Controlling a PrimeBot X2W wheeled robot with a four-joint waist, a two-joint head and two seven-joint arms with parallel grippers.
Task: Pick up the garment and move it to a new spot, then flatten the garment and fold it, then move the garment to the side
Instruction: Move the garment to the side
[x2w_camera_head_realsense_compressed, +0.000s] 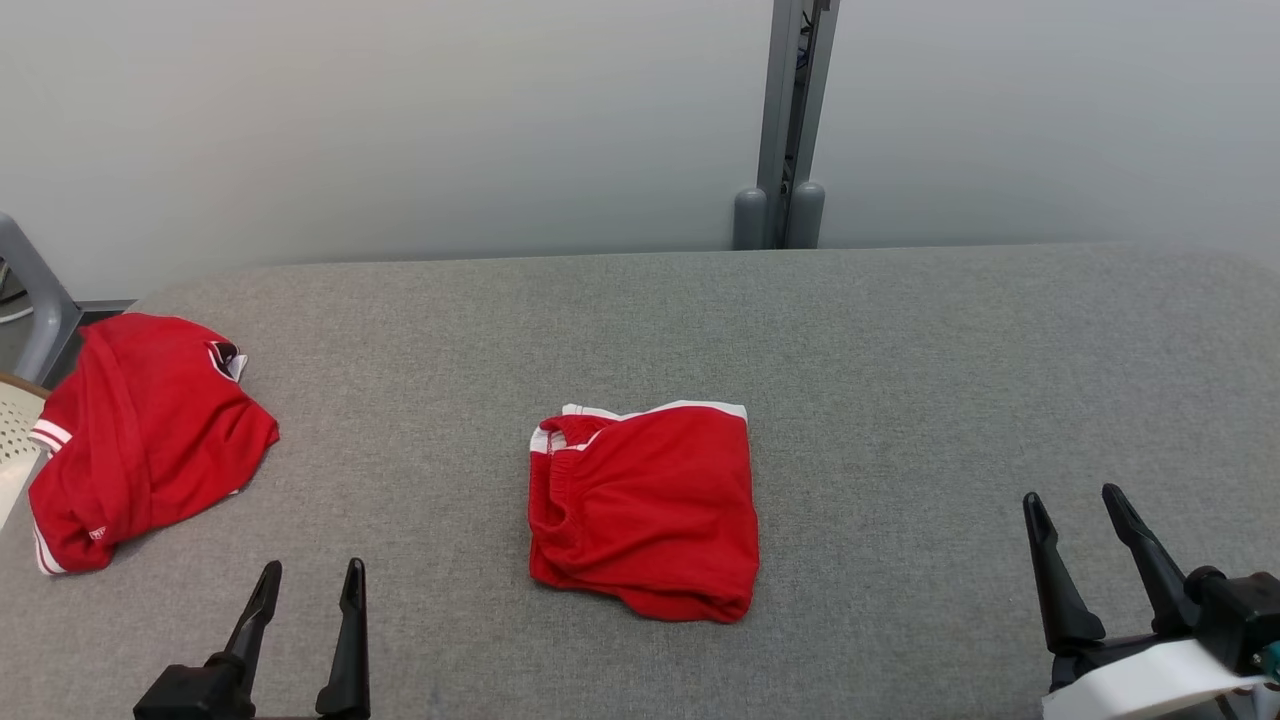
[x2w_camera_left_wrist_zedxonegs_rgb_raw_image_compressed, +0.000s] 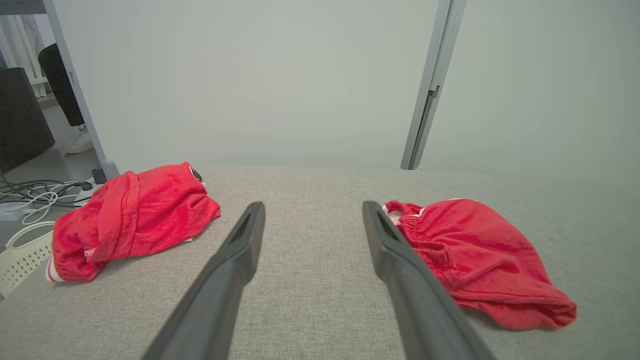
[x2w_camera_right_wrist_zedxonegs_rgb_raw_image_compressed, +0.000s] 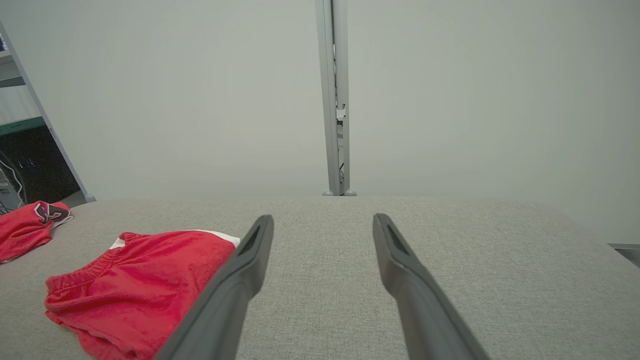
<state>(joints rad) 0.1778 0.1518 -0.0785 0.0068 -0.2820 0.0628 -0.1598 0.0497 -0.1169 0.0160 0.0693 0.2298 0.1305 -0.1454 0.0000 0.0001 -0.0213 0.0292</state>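
Head view: folded red garment (x2w_camera_head_realsense_compressed: 645, 510), centred.

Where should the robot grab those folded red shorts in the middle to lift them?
Probably the near edge of the red shorts, reached from the robot's side: they lie folded flat, layers stacked there. The left gripper and right gripper, jaws open, could each pinch a near corner.

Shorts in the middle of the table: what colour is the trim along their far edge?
White trim on red shorts; the head view shows it best.
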